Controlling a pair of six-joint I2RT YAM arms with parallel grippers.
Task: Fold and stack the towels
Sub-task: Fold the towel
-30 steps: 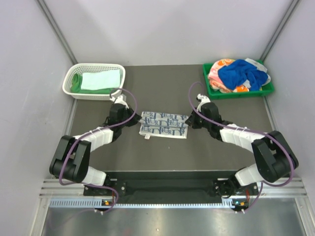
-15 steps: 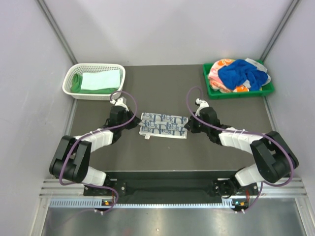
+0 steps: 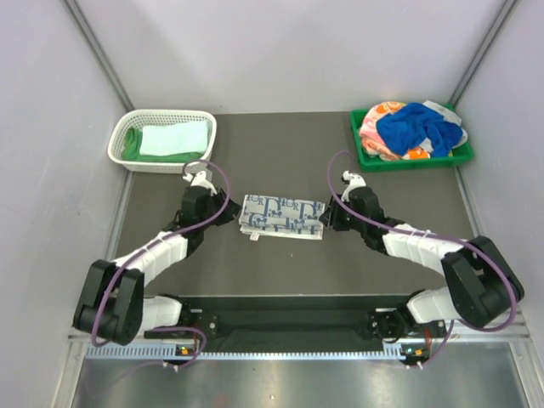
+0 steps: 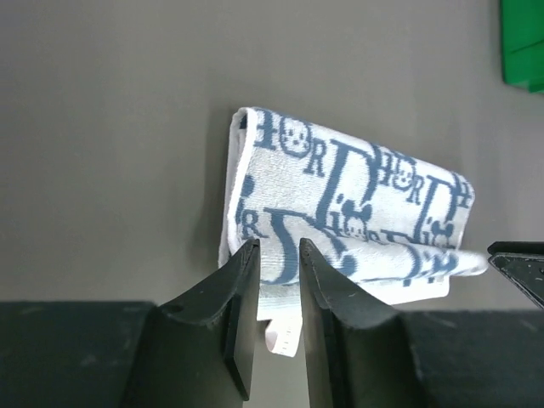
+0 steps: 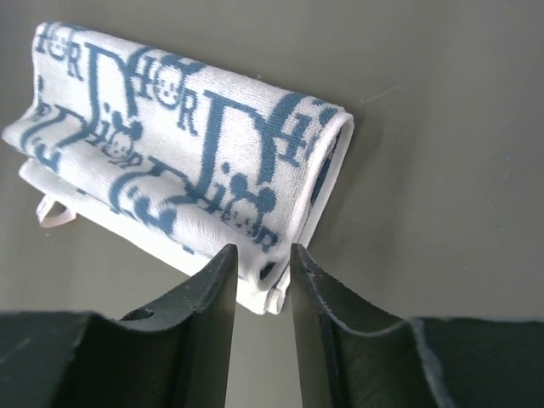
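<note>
A white towel with blue-grey print lies folded in a long strip on the dark table, its label tab at the near left corner. My left gripper is at its left end and my right gripper at its right end. In the left wrist view the left gripper stands open, its jaws either side of the towel's near edge. The right gripper is open too, with the towel's corner showing in the gap. Nothing is gripped.
A white mesh basket at the back left holds a folded green towel and a mint one. A green tray at the back right holds crumpled blue and orange-pink towels. Grey walls enclose the table.
Both grippers were shut on the towel's ends and have now parted their jaws, letting it go. The towel has settled into a flatter folded strip.
</note>
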